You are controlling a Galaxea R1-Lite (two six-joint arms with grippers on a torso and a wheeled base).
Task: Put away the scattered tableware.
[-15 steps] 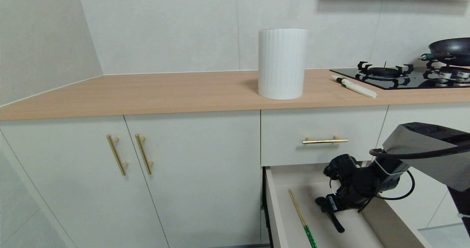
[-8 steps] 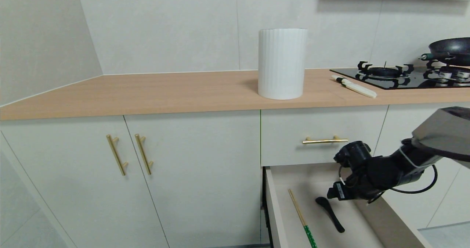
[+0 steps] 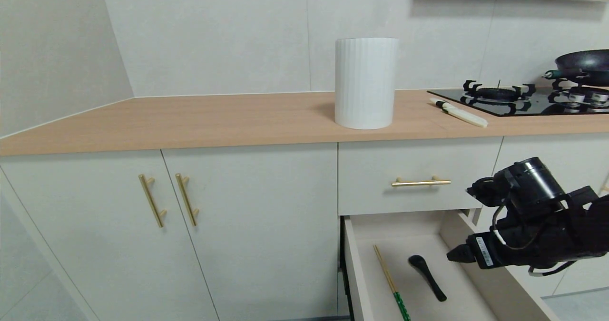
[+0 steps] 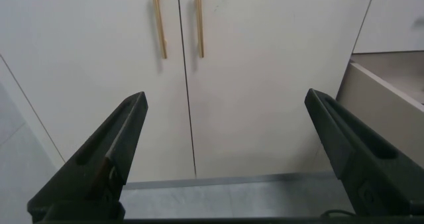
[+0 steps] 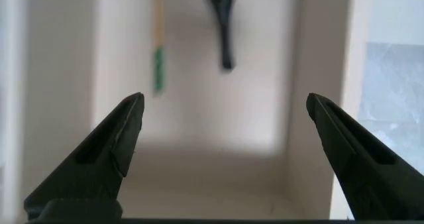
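Right gripper (image 3: 456,256): mine, fingers spread wide and holding nothing. A second ago it sat low in the open pale drawer (image 3: 349,259), right over the spoon. It has since lifted and drawn back to the right, and now hangs above the drawer's right wall.

Slim black plastic spoon (image 3: 427,277): lies flat on the drawer floor, just beside the wooden green-tipped chopsticks (image 3: 390,283) and apart from them. I judge this item stowed.

Cream-bladed knife with a black band (image 3: 460,112): lies on the wooden countertop (image 3: 214,121) by the hob, likely my next item.

Left gripper (image 4: 225,99): spread wide, empty, facing the cupboard doors.
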